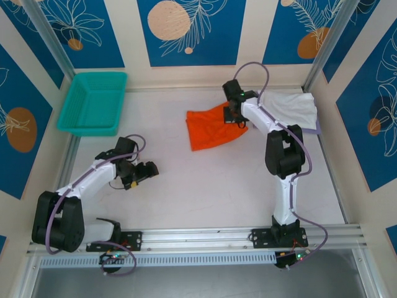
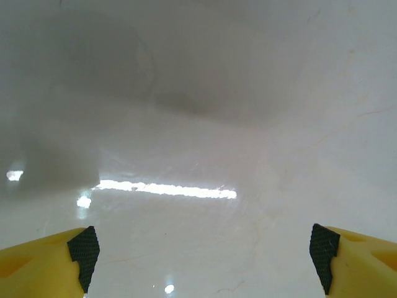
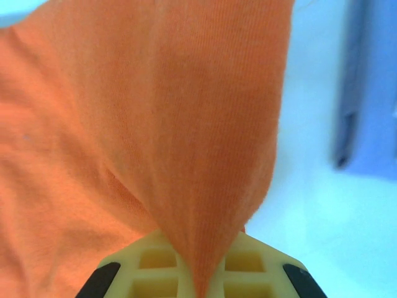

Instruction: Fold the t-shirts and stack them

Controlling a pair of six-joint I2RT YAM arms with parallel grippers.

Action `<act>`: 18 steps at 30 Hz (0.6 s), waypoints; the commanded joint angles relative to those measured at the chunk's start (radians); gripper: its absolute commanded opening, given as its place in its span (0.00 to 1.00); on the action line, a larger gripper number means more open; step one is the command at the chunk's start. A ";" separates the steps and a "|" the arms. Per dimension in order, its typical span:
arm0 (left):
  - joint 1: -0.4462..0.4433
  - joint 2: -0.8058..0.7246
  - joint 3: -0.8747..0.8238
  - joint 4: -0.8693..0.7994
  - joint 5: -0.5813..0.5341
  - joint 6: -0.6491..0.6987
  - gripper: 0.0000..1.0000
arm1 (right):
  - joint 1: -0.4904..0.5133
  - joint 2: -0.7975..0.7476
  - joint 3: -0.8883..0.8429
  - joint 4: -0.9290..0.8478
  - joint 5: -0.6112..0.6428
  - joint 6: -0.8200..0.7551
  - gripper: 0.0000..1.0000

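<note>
- Upper centre of the top view: orange t-shirt (image 1: 209,127) lies rumpled on the table (image 1: 205,186); its right edge meets the right gripper (image 1: 236,118)
- right wrist view: jaws clamped on a peak of the orange cloth
- upper right: white t-shirt (image 1: 291,107), folded, sits on the lavender t-shirt (image 1: 318,128); lavender edge peeks out at the right
- lower left: left gripper (image 1: 149,171), jaws wide apart over bare table, well apart from the shirts
- upper left: teal basket (image 1: 93,102)

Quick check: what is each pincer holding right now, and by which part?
Right pincer grips the orange t-shirt by a bunched fold at its right edge. Left pincer is open, holding nothing.
</note>
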 commanded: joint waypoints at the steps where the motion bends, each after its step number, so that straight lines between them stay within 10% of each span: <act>1: -0.004 -0.032 -0.027 -0.014 0.026 -0.017 0.90 | -0.040 -0.060 0.069 -0.042 0.074 -0.086 0.00; 18: -0.004 -0.027 -0.034 -0.034 0.042 -0.023 0.92 | -0.195 -0.002 0.445 -0.128 0.048 -0.306 0.00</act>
